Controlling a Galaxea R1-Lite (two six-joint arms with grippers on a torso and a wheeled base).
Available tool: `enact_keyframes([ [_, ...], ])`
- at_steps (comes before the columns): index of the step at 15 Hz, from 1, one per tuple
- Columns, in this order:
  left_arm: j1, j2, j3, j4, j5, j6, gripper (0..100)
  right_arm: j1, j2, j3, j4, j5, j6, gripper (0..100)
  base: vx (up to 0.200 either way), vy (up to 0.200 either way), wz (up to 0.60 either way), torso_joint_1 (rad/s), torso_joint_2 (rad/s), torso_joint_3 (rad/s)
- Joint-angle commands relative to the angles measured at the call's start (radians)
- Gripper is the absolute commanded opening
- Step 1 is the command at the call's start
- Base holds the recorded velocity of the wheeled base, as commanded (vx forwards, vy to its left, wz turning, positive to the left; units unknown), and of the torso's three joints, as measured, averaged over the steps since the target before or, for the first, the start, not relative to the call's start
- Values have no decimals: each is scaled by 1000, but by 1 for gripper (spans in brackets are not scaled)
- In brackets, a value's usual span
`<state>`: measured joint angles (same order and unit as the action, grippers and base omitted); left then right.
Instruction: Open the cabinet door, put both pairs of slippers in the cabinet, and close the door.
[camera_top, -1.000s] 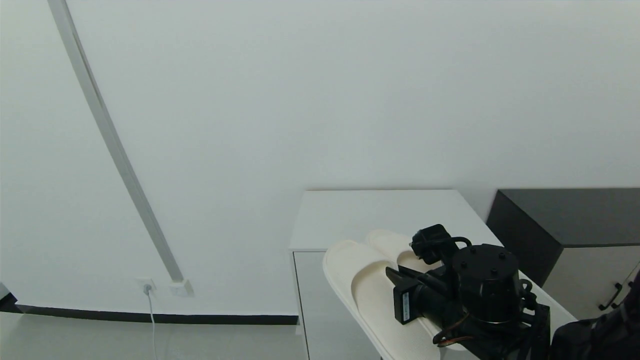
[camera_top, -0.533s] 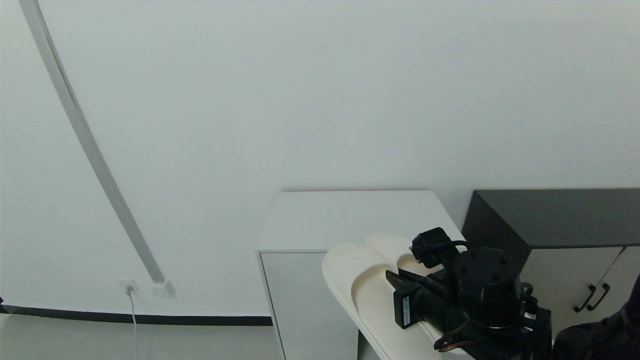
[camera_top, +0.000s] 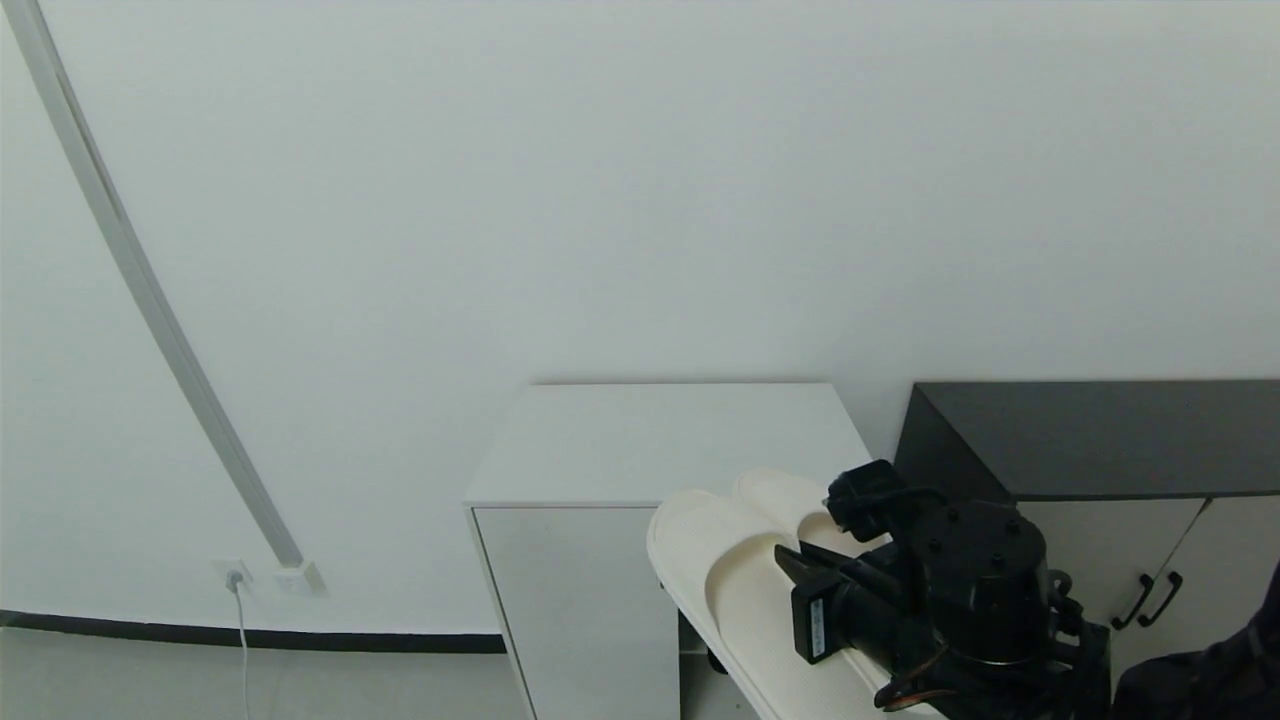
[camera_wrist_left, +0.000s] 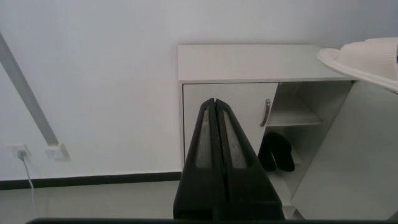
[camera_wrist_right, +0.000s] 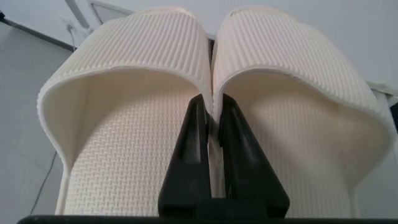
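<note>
A pair of cream slippers (camera_wrist_right: 137, 93) is held side by side, my right gripper (camera_wrist_right: 211, 102) shut on their touching inner edges. In the head view the cream slippers (camera_top: 720, 570) hang in the air in front of the white cabinet (camera_top: 650, 440), at about the height of its top. The white cabinet (camera_wrist_left: 249, 62) has its right side open, showing a shelf and a dark pair of slippers (camera_wrist_left: 277, 152) on the level below. My left gripper (camera_wrist_left: 214, 106) is shut with nothing in it and points at the cabinet's closed left door (camera_wrist_left: 224, 124).
A dark-topped cabinet (camera_top: 1100, 430) with two black handles stands right of the white one. The opened door panel (camera_wrist_left: 354, 162) juts out beside the open compartment. A wall socket with a cable (camera_top: 235, 580) and a slanted rail (camera_top: 150, 300) are on the left wall.
The head camera has swung right, so the cabinets and the wall sit further left in the picture. The right arm holds the slippers at the same spot in view.
</note>
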<state>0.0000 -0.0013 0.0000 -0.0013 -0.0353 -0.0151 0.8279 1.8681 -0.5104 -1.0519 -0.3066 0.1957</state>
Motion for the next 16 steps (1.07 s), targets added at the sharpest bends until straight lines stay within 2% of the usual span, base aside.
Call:
enact_keyframes([
  [1, -2, 1, 0, 0, 0, 0, 0, -12, 2, 6, 1, -2, -13, 0, 0, 0, 0, 0, 0, 0],
  [14, -2, 1, 0, 0, 0, -2, 0, -12, 14, 27, 0, 0, -25, 0, 0, 0, 0, 0, 0, 0],
  [16, 0, 1, 0, 0, 0, -2, 0, -12, 14, 27, 1, 0, -25, 0, 0, 0, 0, -107, 207, 129],
])
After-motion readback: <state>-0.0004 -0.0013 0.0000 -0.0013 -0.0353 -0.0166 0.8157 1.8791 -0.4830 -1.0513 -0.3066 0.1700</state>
